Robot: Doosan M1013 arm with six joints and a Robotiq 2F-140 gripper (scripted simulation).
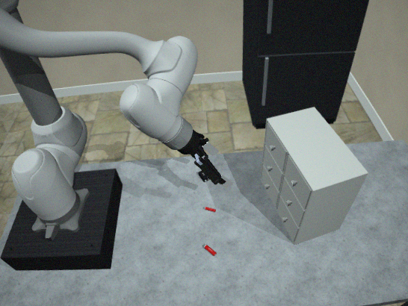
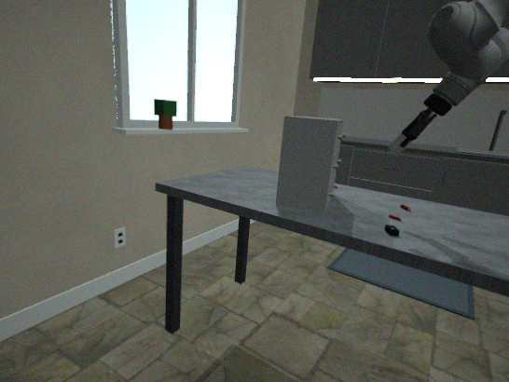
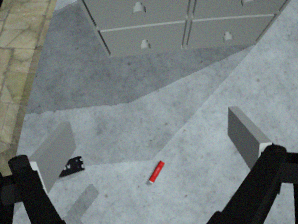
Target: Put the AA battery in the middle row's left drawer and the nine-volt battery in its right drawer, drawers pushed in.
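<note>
The small white chest (image 1: pixel 314 172) stands at the table's right, and all its drawers look pushed in. The black nine-volt battery (image 3: pixel 72 165) lies by my left finger in the wrist view and also shows in the exterior view (image 2: pixel 392 229). Two small red batteries lie on the table, one nearer the chest (image 1: pixel 209 209) and one further forward (image 1: pixel 209 250); I cannot tell which is the AA. My gripper (image 1: pixel 213 177) is open and empty, tilted toward the chest, above the table.
The arm's black base (image 1: pixel 63 220) sits at the table's left. A dark fridge (image 1: pixel 299 56) stands behind the chest, off the table. The table's edges are close behind the chest and at the front.
</note>
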